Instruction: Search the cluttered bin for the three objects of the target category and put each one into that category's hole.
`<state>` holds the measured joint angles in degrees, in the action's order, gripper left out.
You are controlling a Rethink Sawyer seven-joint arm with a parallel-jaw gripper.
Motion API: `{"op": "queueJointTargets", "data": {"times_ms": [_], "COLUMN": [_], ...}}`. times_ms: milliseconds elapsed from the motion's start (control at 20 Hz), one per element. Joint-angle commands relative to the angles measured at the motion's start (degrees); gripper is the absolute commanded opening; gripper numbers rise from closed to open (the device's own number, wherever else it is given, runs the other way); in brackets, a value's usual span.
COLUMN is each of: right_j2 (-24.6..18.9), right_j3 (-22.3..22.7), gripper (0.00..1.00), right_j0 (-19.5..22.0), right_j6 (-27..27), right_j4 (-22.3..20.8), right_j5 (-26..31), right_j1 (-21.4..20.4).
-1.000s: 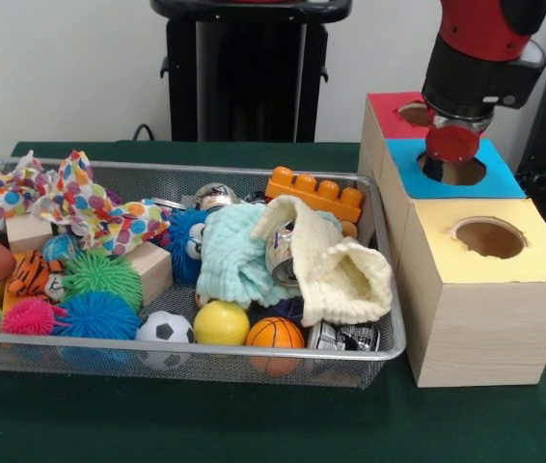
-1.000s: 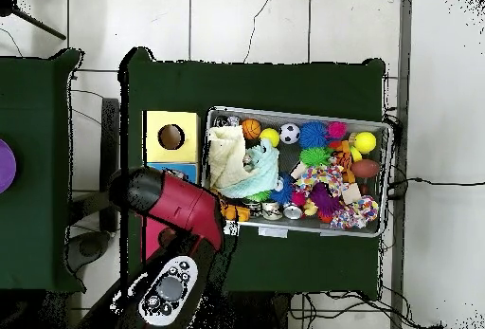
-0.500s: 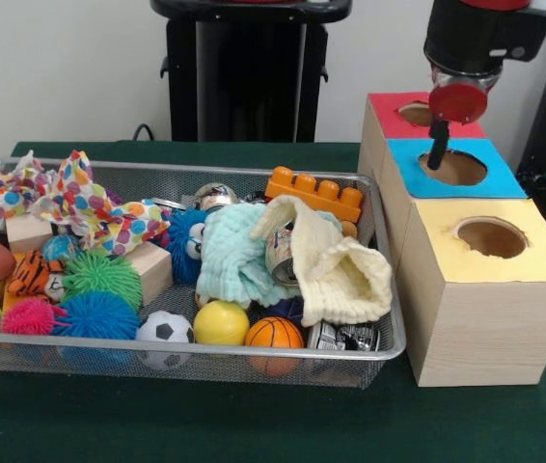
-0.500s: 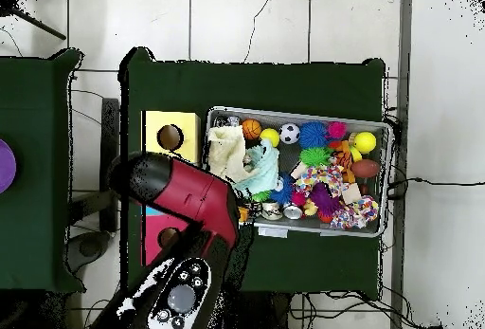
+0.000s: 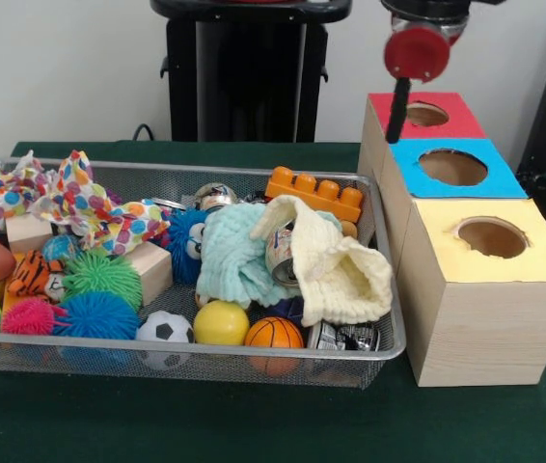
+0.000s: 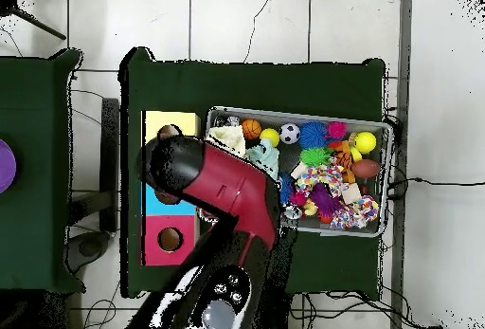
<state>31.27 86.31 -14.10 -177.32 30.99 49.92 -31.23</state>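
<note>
Pincer raised above the bin's far corner beside the red box, grip state impossible to tell, cluttered wire bin on the green bench.

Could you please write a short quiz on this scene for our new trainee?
1. True or false: the orange brick lies at the near edge of the basket.
2. Which box top lies nearest the camera in the front view? A) red B) blue C) yellow
3. Fill in: the small basketball sits beside a ______ ball.

Key
1. False; it lies at the far edge.
2. C; the yellow box is nearest, then the blue box, then the red box.
3. Yellow.
</note>
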Motion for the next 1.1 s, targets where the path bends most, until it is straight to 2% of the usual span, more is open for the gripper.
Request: {"op": "queueJointTargets", "data": {"times_ms": [50,350,550,600,1000,1100], "right_j2": [-4.50,-7.67,-8.84,-9.60,-9.92,-10.71], "right_j3": [0.22,0.62,0.45,0.56,0.07,0.23], "gripper": [1.00,1.00,1.00,0.00,0.00,0.00], "right_j0": [7.80,11.57,12.16,12.45,12.12,12.49], "right_j6": [9.75,11.44,9.94,9.20,8.43,7.40], "right_j4": [-7.53,-10.92,-12.64,-13.51,-16.00,-15.49], "right_j5": [3.48,1.76,1.43,1.41,0.08,0.15], "right_j1": [-2.57,-2.98,-3.33,-3.73,-4.08,-4.34]}}
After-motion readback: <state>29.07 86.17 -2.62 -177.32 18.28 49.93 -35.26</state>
